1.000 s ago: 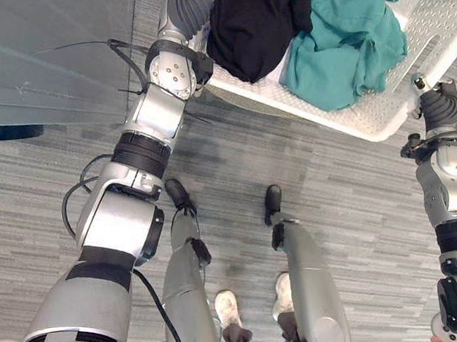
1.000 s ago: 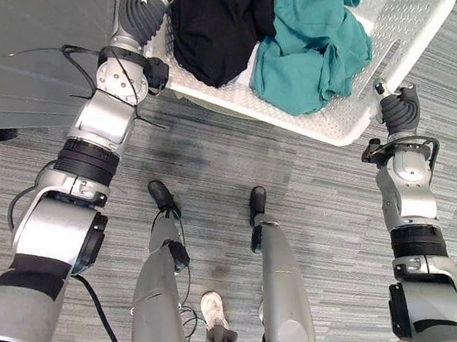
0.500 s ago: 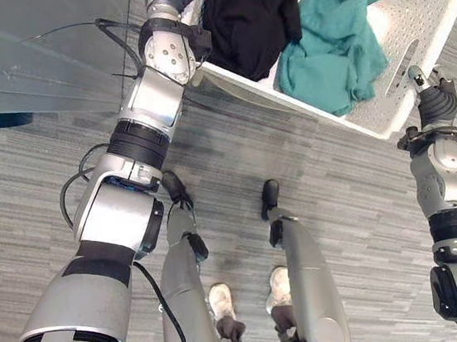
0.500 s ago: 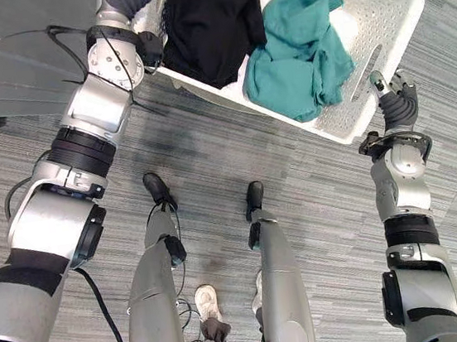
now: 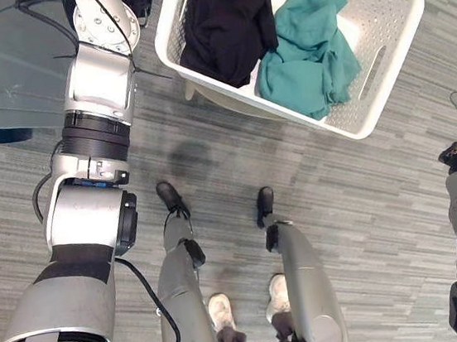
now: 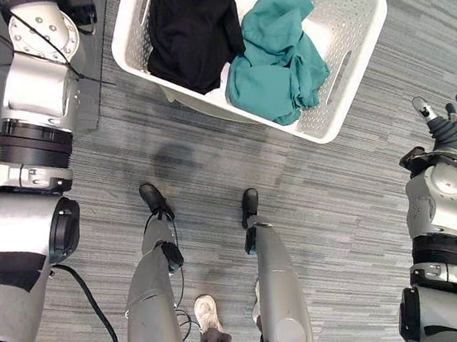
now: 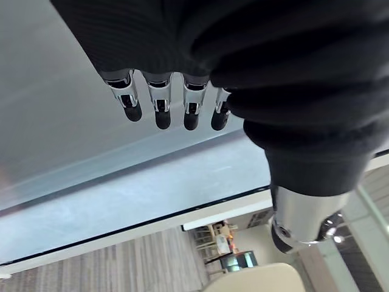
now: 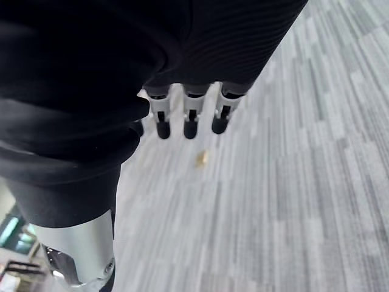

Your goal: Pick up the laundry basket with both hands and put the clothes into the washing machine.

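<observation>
White laundry basket [image 5: 380, 2] on a chair seat above the grey floor [image 5: 366, 204], both robot hands off it.
Inside the basket, 1 black garment [image 5: 223, 21] against the left side and 1 teal garment [image 5: 306, 53] touching it. Right hand [image 6: 451, 129] well out to the basket's right, fingers [image 8: 190, 118] straight and spread, holding nothing. Left hand [image 7: 159, 109] up beside a grey panel [image 7: 73, 73], fingers straight and apart, likewise empty. Likely risk: 1 rim gripped before the other, or 2 uneven grips, tipping the basket and spilling clothes; black cloth perhaps pinched under left fingers.
</observation>
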Available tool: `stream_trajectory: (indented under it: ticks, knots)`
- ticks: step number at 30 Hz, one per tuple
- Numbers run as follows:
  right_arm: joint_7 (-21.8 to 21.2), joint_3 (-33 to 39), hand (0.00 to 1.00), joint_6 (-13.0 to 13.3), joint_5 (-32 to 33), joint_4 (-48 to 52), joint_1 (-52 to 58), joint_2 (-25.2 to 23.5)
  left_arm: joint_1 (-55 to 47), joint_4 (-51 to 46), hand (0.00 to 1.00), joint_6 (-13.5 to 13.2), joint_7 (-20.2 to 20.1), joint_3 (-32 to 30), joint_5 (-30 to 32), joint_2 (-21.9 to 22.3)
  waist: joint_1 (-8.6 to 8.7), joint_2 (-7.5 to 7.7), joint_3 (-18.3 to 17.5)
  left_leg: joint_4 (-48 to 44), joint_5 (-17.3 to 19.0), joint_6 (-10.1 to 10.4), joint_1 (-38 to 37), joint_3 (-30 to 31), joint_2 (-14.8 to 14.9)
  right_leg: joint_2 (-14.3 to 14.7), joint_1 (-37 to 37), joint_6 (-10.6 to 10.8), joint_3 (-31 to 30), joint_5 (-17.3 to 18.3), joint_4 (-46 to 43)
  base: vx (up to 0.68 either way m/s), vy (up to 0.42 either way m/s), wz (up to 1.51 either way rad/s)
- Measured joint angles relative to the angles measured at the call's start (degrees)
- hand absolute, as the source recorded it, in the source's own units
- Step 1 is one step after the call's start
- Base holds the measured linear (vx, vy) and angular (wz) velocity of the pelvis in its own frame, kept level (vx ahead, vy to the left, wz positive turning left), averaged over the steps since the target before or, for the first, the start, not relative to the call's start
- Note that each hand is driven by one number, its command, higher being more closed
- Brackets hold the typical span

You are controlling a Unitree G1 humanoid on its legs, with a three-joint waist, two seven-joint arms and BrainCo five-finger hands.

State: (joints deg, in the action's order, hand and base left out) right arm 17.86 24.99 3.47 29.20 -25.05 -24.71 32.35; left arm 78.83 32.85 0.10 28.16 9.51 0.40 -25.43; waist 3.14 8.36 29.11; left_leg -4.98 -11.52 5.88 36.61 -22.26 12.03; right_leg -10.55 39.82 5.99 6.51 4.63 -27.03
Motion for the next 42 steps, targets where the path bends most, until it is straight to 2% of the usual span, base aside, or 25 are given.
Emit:
stream_trajectory:
  ticks: [6,9,10,13,14,18,19,20,21,23,24,25,27,30,31,34,36,38,41,42]
  knots:
    - [0.99,3.02,0.00,0.09,2.35,1.64,0.80,0.37,-0.09,-1.37,0.00,0.00,-0.05,0.03,0.00,-0.40,-0.07,-0.01,0.00,-0.09,0.48,-0.72,-2.49,-0.02,-0.18,-0.25,-2.49,0.02,1.11,0.03,-0.01,-0.02,-0.066,-0.01]
    - [1.05,5.44,0.00,0.27,3.41,5.22,3.55,0.55,-2.01,-6.76,0.00,-0.68,-0.30,0.11,-0.02,-2.38,-0.29,-0.04,-0.02,-0.99,1.13,-1.71,-3.93,-0.03,-0.65,-0.86,-4.05,0.67,1.17,0.54,-0.72,0.00,-0.064,0.01]
    - [1.17,7.14,0.00,0.45,4.22,8.31,5.76,0.60,-6.20,-11.65,0.00,-1.55,-0.51,-0.43,-0.07,-4.85,-0.41,-0.14,-0.06,-1.03,1.52,-2.28,-5.78,-0.27,-1.22,-1.58,-5.40,0.92,1.18,1.08,-1.20,0.04,-0.078,-0.02]
    - [1.63,9.90,0.00,0.69,4.20,11.39,10.12,0.60,-13.90,-17.14,0.00,-3.34,-0.78,-1.85,-0.93,-7.00,-0.51,-0.26,-0.12,-1.03,1.66,-2.44,-8.67,-0.46,-2.42,-2.62,-8.63,1.30,1.40,2.56,-1.36,0.04,-0.055,0.09]
    - [2.11,11.32,0.00,0.67,4.17,12.63,12.13,0.29,-18.63,-19.59,0.00,-3.82,-1.54,-4.32,-1.05,-6.96,-0.50,-0.50,-0.23,-1.07,2.23,-3.22,-10.30,0.02,-3.02,-3.11,-10.72,1.36,1.78,3.61,-1.46,0.06,-0.047,0.25]
    - [2.11,19.49,0.00,2.05,3.74,17.70,19.75,-2.74,-35.65,-26.91,0.00,-4.86,-3.22,-14.31,-2.06,-6.65,-0.70,-1.11,-0.72,-0.01,2.92,-3.58,-16.75,1.24,-4.11,-4.73,-18.35,1.51,4.44,6.27,-1.79,0.07,-0.056,0.29]
    - [2.10,20.75,0.00,2.67,3.36,18.20,21.14,-3.47,-38.68,-27.96,0.00,-4.99,-3.35,-15.93,-2.07,-6.24,-0.72,-1.14,-1.82,0.48,3.10,-3.34,-17.29,1.20,-4.44,-5.01,-18.78,1.56,4.48,6.86,-1.88,0.04,-0.048,0.25]
    - [2.05,22.77,0.00,3.34,2.64,18.82,23.98,-5.15,-45.77,-30.75,0.00,-5.85,-4.37,-18.06,-2.28,-4.79,-0.81,-1.61,-6.24,1.76,3.78,-2.81,-17.05,1.09,-5.28,-5.69,-18.31,1.76,4.63,8.24,-1.68,0.09,-0.052,0.18]
    - [1.96,24.54,0.00,3.92,1.92,19.12,26.39,-6.53,-52.73,-33.80,0.00,-6.68,-4.65,-20.10,-2.30,-1.78,-0.91,-2.67,-9.22,3.31,3.82,-2.88,-18.16,0.90,-5.95,-6.05,-19.05,1.84,4.68,8.52,-0.82,0.12,-0.054,0.15]
    - [1.76,26.72,0.00,4.37,1.25,19.19,28.97,-8.68,-60.59,-35.49,0.00,-7.87,-4.64,-23.81,-2.26,2.68,-0.85,-4.29,-11.43,4.76,3.46,-2.48,-21.06,0.81,-6.86,-6.70,-21.44,2.37,4.58,8.88,-0.25,0.14,-0.020,0.00]
    - [0.91,28.04,0.00,4.88,0.33,19.07,30.94,-11.14,-65.45,-35.48,0.00,-7.99,-4.71,-27.19,-2.36,5.99,-0.67,-5.55,-13.28,5.21,3.45,-2.51,-22.55,0.59,-7.14,-6.83,-22.93,2.47,4.57,8.93,0.47,0.12,-0.019,-0.10]
    - [0.36,28.65,0.00,5.09,0.35,18.80,31.86,-12.49,-67.67,-35.48,0.00,-8.15,-4.82,-28.68,-2.66,7.54,-0.70,-6.07,-14.09,5.50,3.41,-2.57,-23.37,0.30,-7.21,-6.82,-23.70,2.50,4.49,8.92,0.93,0.13,-0.031,-0.19]
    - [-2.11,30.67,0.00,5.14,0.60,14.96,33.99,-17.36,-76.19,-35.30,0.00,-8.18,-6.20,-33.14,-2.60,13.57,-0.51,-8.04,-16.80,7.32,3.20,-2.76,-27.10,0.20,-7.45,-6.41,-26.97,2.58,4.38,8.87,2.63,0.14,-0.052,-0.20]
    - [-5.06,30.99,0.00,5.07,2.49,12.15,36.21,-23.72,-83.29,-34.91,0.00,-8.15,-8.61,-33.99,-2.66,19.41,-0.09,-9.52,-19.11,8.77,3.06,-2.55,-30.55,-0.27,-7.38,-5.74,-30.18,2.62,4.33,8.83,4.01,0.11,-0.066,-0.17]
    - [-6.00,29.69,0.00,5.07,2.95,12.15,37.28,-27.18,-85.65,-34.46,0.00,-8.17,-10.01,-33.88,-3.31,22.67,0.13,-9.83,-19.88,9.21,3.02,-2.46,-32.44,-0.70,-7.07,-5.44,-31.92,2.64,4.34,8.80,4.61,0.06,-0.063,-0.14]
    - [-7.14,26.16,0.00,4.91,3.10,12.02,38.81,-30.77,-88.01,-31.17,0.00,-7.99,-11.57,-33.02,-3.91,26.45,0.63,-9.80,-21.45,9.62,3.09,-2.37,-34.45,-1.44,-6.96,-5.18,-33.95,2.65,4.35,8.79,5.35,0.03,-0.043,-0.09]
    - [-8.23,21.72,0.00,4.74,4.57,8.73,39.56,-33.38,-89.12,-23.10,0.00,-7.37,-12.79,-31.74,-4.30,29.54,0.92,-9.42,-23.47,10.17,3.26,-2.16,-36.08,-1.79,-6.83,-5.13,-35.19,2.82,4.33,8.70,6.06,0.01,-0.033,-0.09]
    - [-9.20,17.49,0.00,3.72,5.16,3.00,39.69,-34.65,-89.01,-13.57,0.00,-6.12,-13.37,-30.19,-4.32,29.63,0.74,-9.09,-23.86,10.25,4.32,-1.25,-38.45,-2.60,-6.73,-5.01,-37.50,2.85,4.04,8.71,6.84,-0.02,0.001,-0.16]
    - [-9.56,14.42,0.00,2.08,6.32,-5.57,39.23,-35.65,-88.90,-2.14,0.00,-4.40,-13.63,-30.49,-4.36,30.05,0.62,-8.85,-25.19,10.36,4.71,-1.22,-39.40,-3.28,-6.63,-4.82,-38.15,2.88,3.47,8.73,7.33,-0.03,0.001,-0.15]
    - [-9.73,14.54,0.00,0.86,6.48,-11.15,38.12,-36.30,-88.59,4.57,0.00,-3.64,-14.29,-31.57,-4.95,30.16,0.71,-8.96,-25.50,10.69,4.72,-1.25,-39.48,-3.39,-6.50,-4.71,-38.17,2.84,3.38,8.74,7.56,-0.02,-0.006,-0.05]
